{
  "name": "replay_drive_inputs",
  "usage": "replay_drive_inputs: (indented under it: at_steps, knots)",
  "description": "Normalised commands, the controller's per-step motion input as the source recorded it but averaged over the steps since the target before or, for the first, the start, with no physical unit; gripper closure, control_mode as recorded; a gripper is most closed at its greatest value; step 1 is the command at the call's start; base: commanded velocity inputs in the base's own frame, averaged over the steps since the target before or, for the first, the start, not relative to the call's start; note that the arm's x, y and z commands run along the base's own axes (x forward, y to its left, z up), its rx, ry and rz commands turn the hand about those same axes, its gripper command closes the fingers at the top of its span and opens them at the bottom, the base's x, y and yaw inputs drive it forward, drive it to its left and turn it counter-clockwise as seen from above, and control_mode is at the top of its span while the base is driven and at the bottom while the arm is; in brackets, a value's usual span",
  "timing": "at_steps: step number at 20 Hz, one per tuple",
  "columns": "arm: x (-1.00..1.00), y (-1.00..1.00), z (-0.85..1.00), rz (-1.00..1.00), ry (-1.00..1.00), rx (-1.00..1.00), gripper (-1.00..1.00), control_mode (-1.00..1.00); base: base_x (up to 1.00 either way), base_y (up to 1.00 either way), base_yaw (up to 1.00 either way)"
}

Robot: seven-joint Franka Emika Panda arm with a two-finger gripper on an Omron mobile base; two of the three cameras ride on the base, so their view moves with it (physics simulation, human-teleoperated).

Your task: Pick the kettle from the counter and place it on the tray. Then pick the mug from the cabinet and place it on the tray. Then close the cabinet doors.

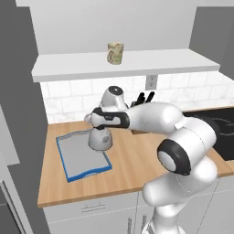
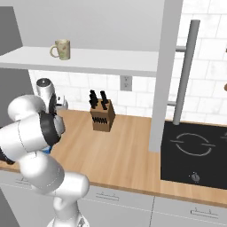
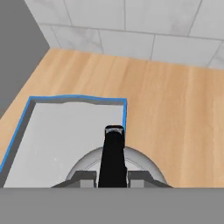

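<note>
The silver-grey kettle (image 1: 100, 140) sits low over the right rim of the blue-edged grey tray (image 1: 77, 155), at its far right corner. Whether it touches the tray I cannot tell. My gripper (image 1: 101, 129) reaches down onto it from above and is shut on its black arched handle (image 3: 113, 151). In the hand view the kettle's dome (image 3: 140, 162) lies below the fingers (image 3: 83, 177), with the tray (image 3: 61, 140) spreading to the left. The beige mug (image 1: 115, 52) (image 2: 61, 48) stands on the white shelf (image 1: 151, 61) of the open cabinet. The counter (image 1: 132, 160) carries the tray.
A brown knife block (image 2: 102, 116) stands by the tiled wall, right of the kettle. An open cabinet door (image 2: 165, 66) with a long silver bar handle (image 2: 186, 71) juts out above the counter. A black hob (image 2: 195, 153) lies at the right.
</note>
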Motion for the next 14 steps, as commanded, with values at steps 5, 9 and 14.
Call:
replay_drive_inputs:
  at_steps: [5, 9, 14]
  knots:
    - [0.15, 0.71, -0.14, -0.06, -0.01, 0.00, 1.00, -1.00, 0.00, 0.00, 0.00]
    - [0.18, 0.64, 0.00, -0.09, 0.00, 0.00, 1.00, -1.00, 0.00, 0.00, 0.00]
    - [0.20, 0.60, 0.00, -0.11, 0.00, 0.00, 1.00, -1.00, 0.00, 0.00, 0.00]
